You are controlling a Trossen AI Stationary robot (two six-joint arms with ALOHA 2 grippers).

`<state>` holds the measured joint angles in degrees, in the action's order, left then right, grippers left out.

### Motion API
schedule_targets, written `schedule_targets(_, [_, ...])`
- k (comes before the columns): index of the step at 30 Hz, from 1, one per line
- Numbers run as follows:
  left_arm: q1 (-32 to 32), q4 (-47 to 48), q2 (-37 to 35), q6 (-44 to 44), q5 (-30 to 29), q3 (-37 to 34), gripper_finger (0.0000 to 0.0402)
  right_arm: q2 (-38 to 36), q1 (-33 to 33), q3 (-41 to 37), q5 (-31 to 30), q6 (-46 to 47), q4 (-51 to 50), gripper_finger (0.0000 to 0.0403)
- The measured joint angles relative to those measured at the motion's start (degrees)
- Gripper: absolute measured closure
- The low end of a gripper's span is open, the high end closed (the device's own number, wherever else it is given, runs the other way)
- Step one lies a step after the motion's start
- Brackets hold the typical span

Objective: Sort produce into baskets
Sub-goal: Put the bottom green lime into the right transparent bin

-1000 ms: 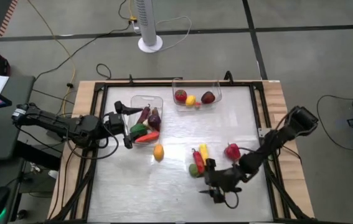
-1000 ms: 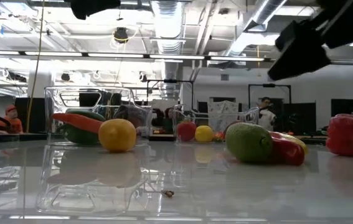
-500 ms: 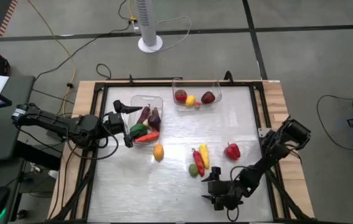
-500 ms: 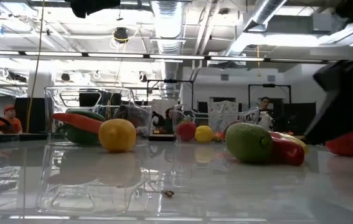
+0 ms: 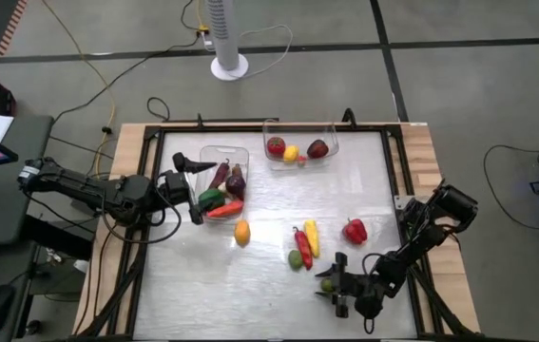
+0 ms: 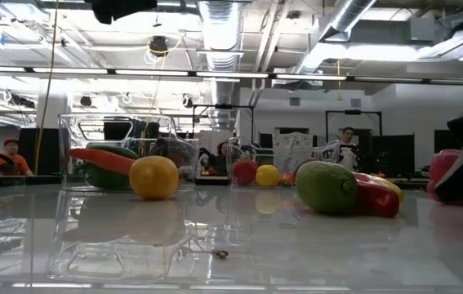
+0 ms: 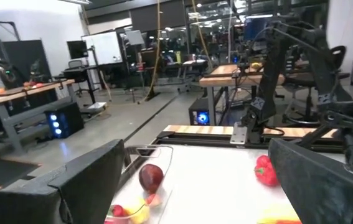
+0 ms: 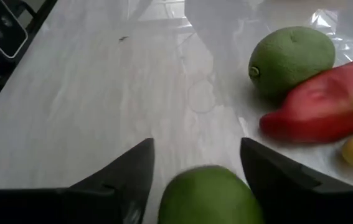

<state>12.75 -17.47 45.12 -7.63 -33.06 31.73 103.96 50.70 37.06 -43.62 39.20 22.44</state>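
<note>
Swinging rightward, right gripper (image 5: 332,288) now straddles a green fruit (image 5: 327,284) lower right, fingers spread for grasping.

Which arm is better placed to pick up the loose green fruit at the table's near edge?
Right. The right gripper is open with the green fruit between its fingers; the left gripper waits by the left basket.

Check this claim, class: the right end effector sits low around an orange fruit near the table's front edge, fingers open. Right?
Not quite. The fruit between the right end effector's open fingers is a green fruit, not orange, as the right wrist view shows. The orange fruit lies beside the left basket.
</note>
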Motion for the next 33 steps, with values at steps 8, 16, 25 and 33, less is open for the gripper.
schedule_targets(8, [0.0, -0.07, -0.02, 0.24, -1.91, 0.0, 0.0015, -0.04, -0.34, 0.04, 0.11, -0.63, -0.58, 0.0232])
schedule_targets(16, [-0.02, -1.33, -0.02, 0.54, -1.9, 0.0, 0.0015, -6.13, -7.27, 0.66, 0.24, -15.05, -1.12, 0.0225])
schedule_targets(25, [-0.04, -3.43, -0.02, 0.87, 0.55, 0.02, 0.0015, -14.38, -26.86, 1.77, 10.85, -44.24, 13.04, 0.0227])
schedule_targets(33, [0.01, -7.86, -0.02, 3.9, 16.06, 0.04, 0.0015, -1.9, -43.9, 7.87, 32.05, -47.97, 35.81, 0.0214])
